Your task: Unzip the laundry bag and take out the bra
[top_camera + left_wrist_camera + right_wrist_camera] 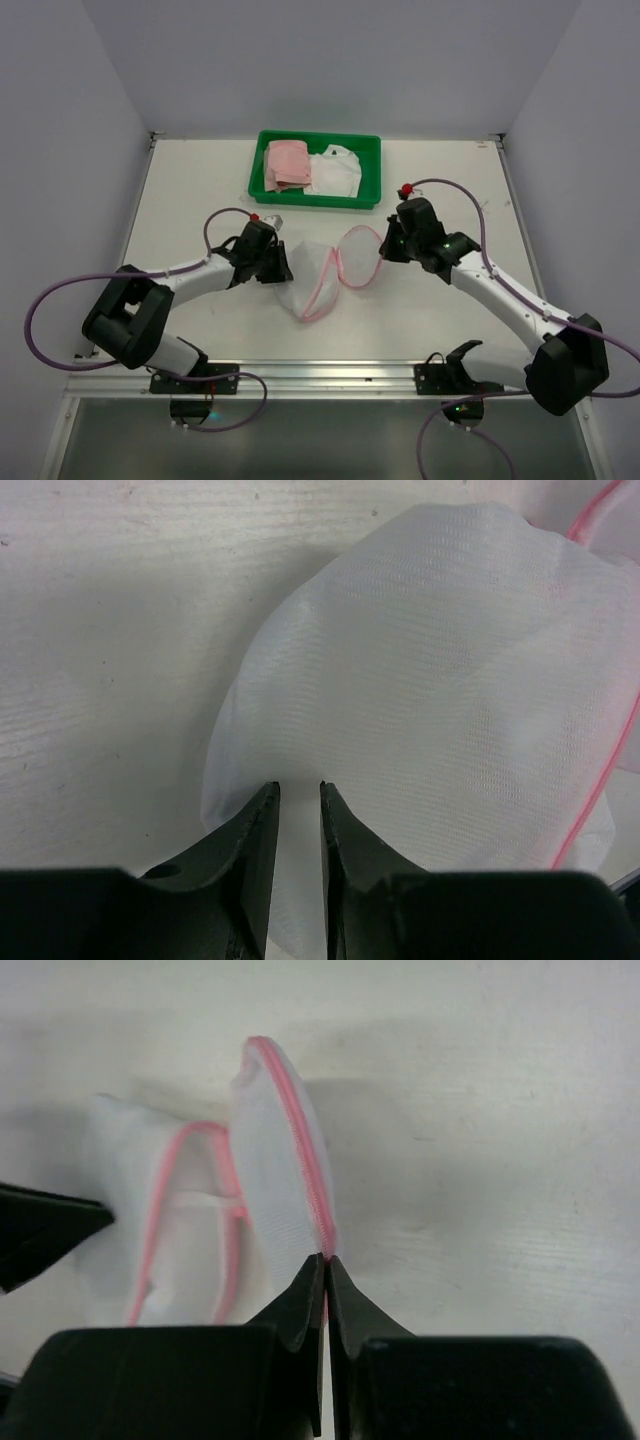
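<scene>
The laundry bag [312,285] lies open at the table's middle, its two white mesh halves spread apart with pink trim round each rim. My left gripper [283,265] is at the left half's edge; in the left wrist view [300,785] its jaws stand a narrow gap apart with the mesh [430,680] not gripped between them. My right gripper [384,250] is shut on the pink zipper trim of the right half [270,1160] and holds that half upright, its jaws [326,1257] fully together. I cannot make out the bra inside the bag.
A green tray [314,199] stands at the back centre with a pink cloth [288,162] and a white cloth [335,172] in it. Grey walls close in the table on three sides.
</scene>
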Robot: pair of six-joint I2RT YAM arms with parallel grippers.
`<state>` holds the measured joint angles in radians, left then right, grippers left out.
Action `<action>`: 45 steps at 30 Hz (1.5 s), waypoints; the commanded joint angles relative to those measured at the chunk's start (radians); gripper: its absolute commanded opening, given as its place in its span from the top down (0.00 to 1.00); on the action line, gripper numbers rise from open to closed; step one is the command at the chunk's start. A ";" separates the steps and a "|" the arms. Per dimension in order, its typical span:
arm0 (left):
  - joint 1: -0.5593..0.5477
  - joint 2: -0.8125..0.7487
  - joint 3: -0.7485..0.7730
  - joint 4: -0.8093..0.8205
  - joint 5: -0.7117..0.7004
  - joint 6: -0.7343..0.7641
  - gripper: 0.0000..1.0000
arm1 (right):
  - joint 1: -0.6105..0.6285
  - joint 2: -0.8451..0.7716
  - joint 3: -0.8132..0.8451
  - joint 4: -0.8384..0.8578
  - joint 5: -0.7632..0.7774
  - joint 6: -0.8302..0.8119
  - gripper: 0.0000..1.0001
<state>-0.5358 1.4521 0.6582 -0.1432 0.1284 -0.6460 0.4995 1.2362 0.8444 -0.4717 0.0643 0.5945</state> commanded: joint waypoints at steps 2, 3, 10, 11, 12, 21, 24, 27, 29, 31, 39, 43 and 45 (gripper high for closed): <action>0.005 0.028 0.060 0.025 0.005 -0.018 0.75 | 0.117 -0.072 0.120 -0.047 0.089 -0.107 1.00; 0.004 0.030 0.069 0.027 0.011 -0.020 0.75 | 0.137 -0.078 0.142 -0.045 0.083 -0.119 1.00; -0.009 0.033 0.090 0.065 0.039 -0.049 0.77 | 0.247 -0.051 0.162 0.102 -0.117 -0.186 1.00; -0.009 0.033 0.087 0.079 0.046 -0.055 0.78 | 0.263 -0.034 0.166 0.111 -0.132 -0.197 1.00; -0.010 0.036 0.081 0.091 0.056 -0.066 0.78 | 0.277 -0.014 0.177 0.120 -0.152 -0.218 1.00; -0.024 0.065 -0.011 0.246 0.099 -0.130 0.83 | 0.355 0.221 0.147 0.329 -0.391 -0.216 1.00; -0.024 0.067 -0.040 0.281 0.106 -0.141 0.83 | 0.355 0.331 0.159 0.399 -0.486 -0.210 1.00; -0.023 0.047 -0.049 0.272 0.086 -0.136 0.83 | 0.355 0.411 0.171 0.446 -0.546 -0.203 0.95; -0.013 0.019 -0.049 0.238 0.053 -0.126 0.83 | 0.355 0.421 0.174 0.453 -0.590 -0.203 0.85; -0.003 -0.016 -0.049 0.209 0.027 -0.115 0.80 | 0.355 0.408 0.171 0.462 -0.616 -0.208 0.75; 0.056 -0.130 -0.028 0.097 -0.030 -0.081 0.53 | 0.355 0.310 0.179 0.403 -0.609 -0.237 0.49; 0.065 -0.211 0.015 -0.030 -0.122 -0.052 0.37 | 0.353 0.214 0.179 0.352 -0.526 -0.252 0.39; 0.077 -0.254 0.041 -0.099 -0.166 -0.028 0.24 | 0.352 0.184 0.174 0.332 -0.456 -0.263 0.32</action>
<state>-0.4789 1.2659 0.6334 -0.1253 0.0677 -0.7208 0.8562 1.4960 0.9943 -0.1108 -0.4854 0.3679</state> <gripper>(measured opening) 0.706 0.647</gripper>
